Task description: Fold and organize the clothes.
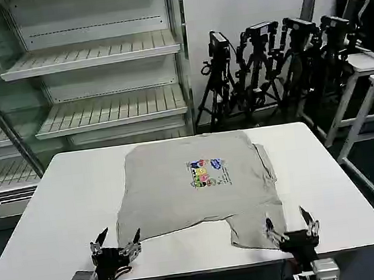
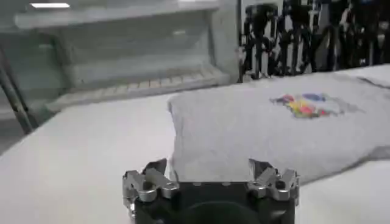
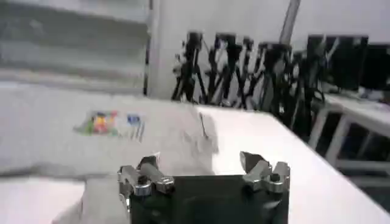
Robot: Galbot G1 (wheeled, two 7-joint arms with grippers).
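Note:
A light grey T-shirt (image 1: 196,186) lies spread on the white table (image 1: 72,200), its multicoloured chest print (image 1: 206,172) facing up. Part of its near edge hangs lower on the right as a flap (image 1: 251,230). My left gripper (image 1: 116,245) is open at the table's front edge, just off the shirt's near-left corner, with nothing between its fingers. My right gripper (image 1: 290,222) is open at the front edge beside the shirt's near-right flap. The left wrist view shows the shirt (image 2: 274,131) ahead of the left gripper (image 2: 210,167). In the right wrist view the shirt (image 3: 103,146) lies ahead of the right gripper (image 3: 201,161).
Empty white shelving (image 1: 92,76) stands behind the table on the left. Several black tripods (image 1: 266,63) crowd the back right, with white tables (image 1: 368,72) beyond the right edge. Bare tabletop (image 1: 318,165) flanks the shirt on both sides.

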